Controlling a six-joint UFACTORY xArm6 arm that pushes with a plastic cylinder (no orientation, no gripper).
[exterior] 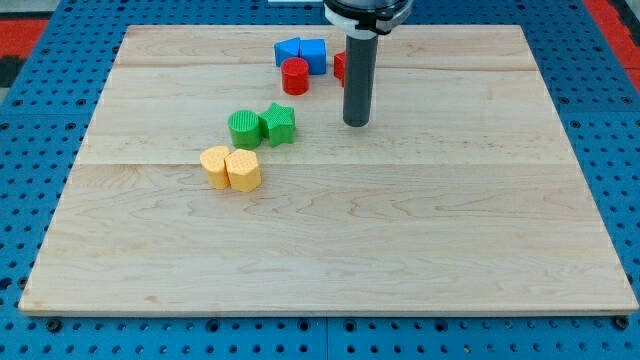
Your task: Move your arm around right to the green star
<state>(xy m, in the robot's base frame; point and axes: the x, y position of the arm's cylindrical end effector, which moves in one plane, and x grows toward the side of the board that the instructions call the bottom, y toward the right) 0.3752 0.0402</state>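
No pincer is fitted on this arm, so there is nothing to hold apart or together; it ends in a straight dark rod, and my tip (357,123) rests on the wooden board (330,250) in the upper middle of the view.

My target, the green star (279,123), lies to the view's left of my tip, a clear strip of bare wood between them, at much the same level. Touching the star's left side is a green round block (244,129). Below and further left, two yellow blocks (231,168) sit pressed together; their exact shapes are hard to tell.

Toward the view's top, two blue blocks (302,52) sit side by side, with a red cylinder (294,76) just below them. Another red block (340,67) peeks out from behind the rod, mostly hidden.

I judge my tip is already on the star's right side, which suits the task: nothing stands in the way. The remaining move looks like a short slide rightward, away from the star without nudging it into the green round block.
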